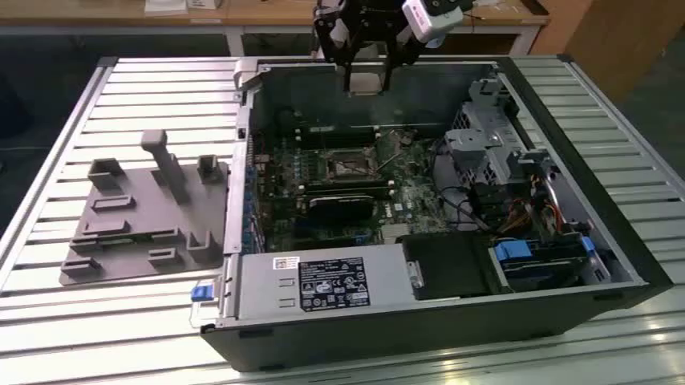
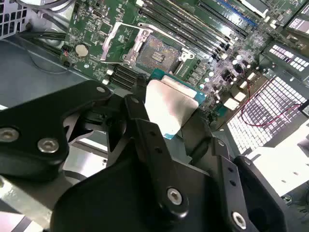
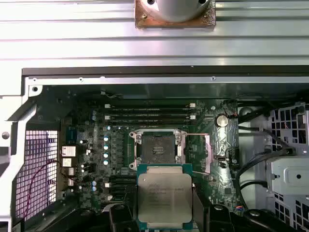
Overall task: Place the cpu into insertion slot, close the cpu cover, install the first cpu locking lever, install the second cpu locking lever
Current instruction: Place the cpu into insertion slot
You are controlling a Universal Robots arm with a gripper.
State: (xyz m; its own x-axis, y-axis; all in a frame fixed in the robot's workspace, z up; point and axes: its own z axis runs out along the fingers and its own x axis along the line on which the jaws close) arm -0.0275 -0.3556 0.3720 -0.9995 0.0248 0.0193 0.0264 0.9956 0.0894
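Grasping the cpu [image 3: 165,197] by opposite edges, end effector [image 1: 367,72] clenched on it, face parallel to the motherboard [image 3: 87,140]. Hovering above the open computer case [image 1: 428,337], at its farthest edge in the exterior view. Noting the insertion slot [image 3: 157,150] bare, well below the chip, toward the board's middle, edges squared with the chip's.

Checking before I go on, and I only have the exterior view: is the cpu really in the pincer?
Observer: Yes. In the first wrist view the pincer is shut on the cpu, silvery face showing.
Operator: Is the slot free?
Observer: Yes. In the first wrist view the slot is bare, with nothing seated in it.
Operator: And the cover?
Observer: In the second wrist view the cover looks swung open, beside the slot.
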